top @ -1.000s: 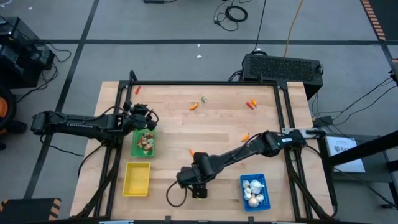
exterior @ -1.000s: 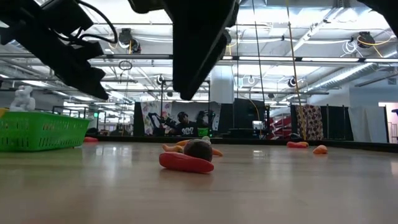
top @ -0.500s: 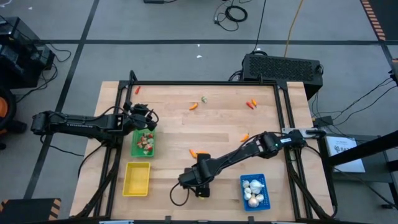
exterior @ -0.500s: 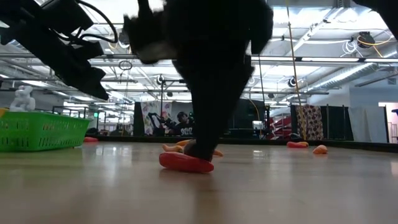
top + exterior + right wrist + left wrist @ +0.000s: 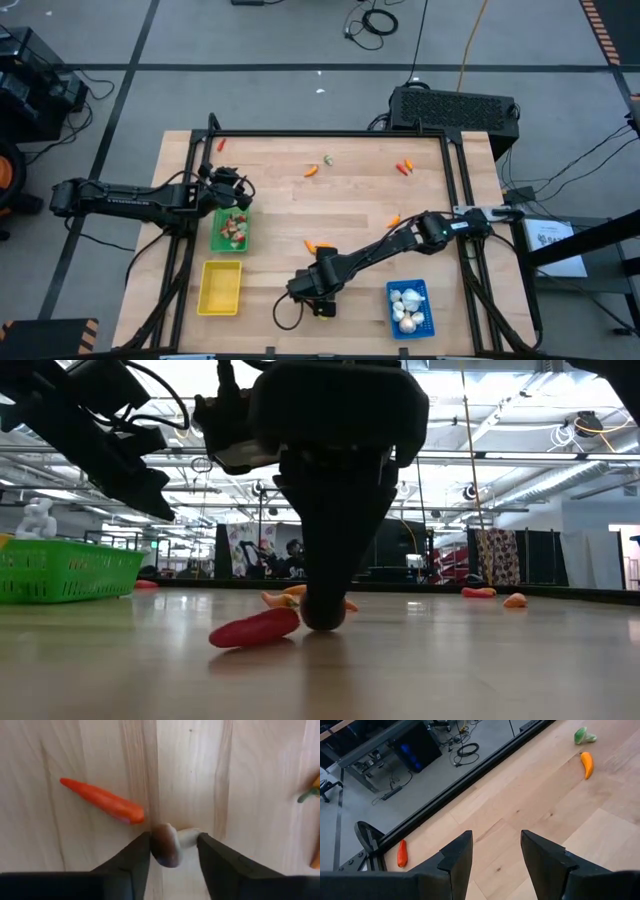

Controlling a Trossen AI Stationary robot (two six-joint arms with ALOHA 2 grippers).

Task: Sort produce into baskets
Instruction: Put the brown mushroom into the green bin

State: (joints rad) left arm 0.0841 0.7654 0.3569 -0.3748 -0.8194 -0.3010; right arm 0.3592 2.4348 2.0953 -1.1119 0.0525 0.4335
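My right gripper point(image 5: 172, 844) points straight down near the table's front, between the yellow basket point(image 5: 220, 286) and the blue basket point(image 5: 408, 306), and is shut on a small mushroom point(image 5: 167, 847) with a brown cap and pale stem. A red pepper point(image 5: 102, 800) lies on the wood just beside it, one end raised in the low view point(image 5: 255, 628). My left gripper point(image 5: 495, 855) hangs open, with nothing between its fingers, over the far end of the green basket point(image 5: 231, 230), which holds several pieces. White garlic bulbs lie in the blue basket. My right gripper pinches the mushroom between its two fingers, one finger point(image 5: 137, 852) against the brown cap point(image 5: 159, 842) and the other against the end of the pale stem point(image 5: 191, 836). The fingers come from above, pointing down. The mushroom lies on its side on the table point(image 5: 322, 615).
Loose produce lies on the wood: an orange piece point(image 5: 311, 171) and a green-white one point(image 5: 327, 159) at the far side, red pieces point(image 5: 404, 167), an orange piece point(image 5: 393, 221), another point(image 5: 312, 245) close behind my right gripper, and a red one point(image 5: 221, 143) at the far left corner.
My right gripper has come straight down onto the table, and its fingers now stand on either side of the mushroom. The red pepper has slid toward the table's left and turned, one end now tipped up.
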